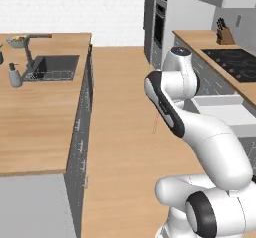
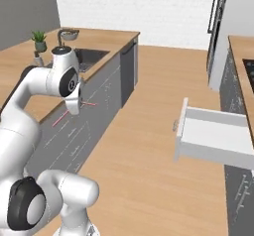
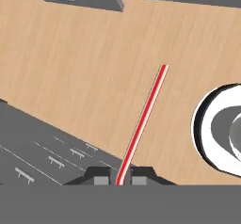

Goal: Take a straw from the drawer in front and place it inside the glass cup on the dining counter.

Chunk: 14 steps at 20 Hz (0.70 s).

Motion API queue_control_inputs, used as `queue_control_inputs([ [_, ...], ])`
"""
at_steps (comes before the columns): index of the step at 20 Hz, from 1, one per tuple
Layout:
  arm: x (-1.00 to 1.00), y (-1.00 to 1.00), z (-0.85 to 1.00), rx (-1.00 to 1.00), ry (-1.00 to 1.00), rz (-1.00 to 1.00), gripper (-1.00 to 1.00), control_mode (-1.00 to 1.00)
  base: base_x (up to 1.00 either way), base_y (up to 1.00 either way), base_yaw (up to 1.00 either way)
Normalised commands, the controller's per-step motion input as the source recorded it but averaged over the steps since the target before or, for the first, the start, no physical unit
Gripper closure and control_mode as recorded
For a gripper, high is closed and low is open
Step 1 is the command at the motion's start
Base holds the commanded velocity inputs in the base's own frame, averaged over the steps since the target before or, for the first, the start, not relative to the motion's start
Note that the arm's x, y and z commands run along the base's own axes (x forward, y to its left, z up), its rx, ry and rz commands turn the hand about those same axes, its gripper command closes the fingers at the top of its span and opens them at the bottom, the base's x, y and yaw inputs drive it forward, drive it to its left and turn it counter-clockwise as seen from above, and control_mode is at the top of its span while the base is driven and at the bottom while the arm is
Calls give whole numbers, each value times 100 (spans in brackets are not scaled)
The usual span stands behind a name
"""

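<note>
Between the two dark fingertips, the gripper (image 3: 119, 177) pinches one red straw (image 3: 142, 125), which points toward one o'clock over the wood floor; one drawer (image 2: 214, 138) stands open.

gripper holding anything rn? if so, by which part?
Yes: the gripper is shut on the straw, pinched partway along, with the rest sticking out on both sides of the fingertips.

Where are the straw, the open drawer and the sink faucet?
straw (image 3: 143, 119): hand view, middle of its red shaft.
drawer (image 2: 214, 140): right base view, white interior floor.
sink faucet (image 1: 30, 49): left base view, upright stem.
</note>
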Motion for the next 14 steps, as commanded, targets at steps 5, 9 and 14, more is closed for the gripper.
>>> queue_control_inputs([
  [5, 0, 0, 0, 0, 0, 0, 100, 100, -58, 79, -2],
  [9, 0, 0, 0, 0, 0, 0, 100, 100, -9, 100, -24],
  [14, 0, 0, 0, 0, 0, 0, 100, 100, 0, 100, -35],
])
